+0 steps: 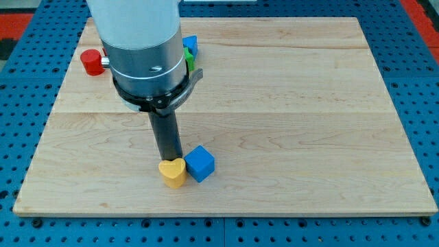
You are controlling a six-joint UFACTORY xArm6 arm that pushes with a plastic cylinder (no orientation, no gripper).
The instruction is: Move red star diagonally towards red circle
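The red circle (90,61) lies near the board's top left corner. I cannot see the red star; the arm's body may hide it. My tip (169,160) is at the lower middle of the board, right behind the yellow heart (173,172) and seems to touch it. A blue cube (200,163) sits against the heart's right side, just right of my tip.
A second blue block (191,46) and a green block (191,63) peek out from behind the arm's body at the view's top. The wooden board (288,110) lies on a blue pegboard table (418,68).
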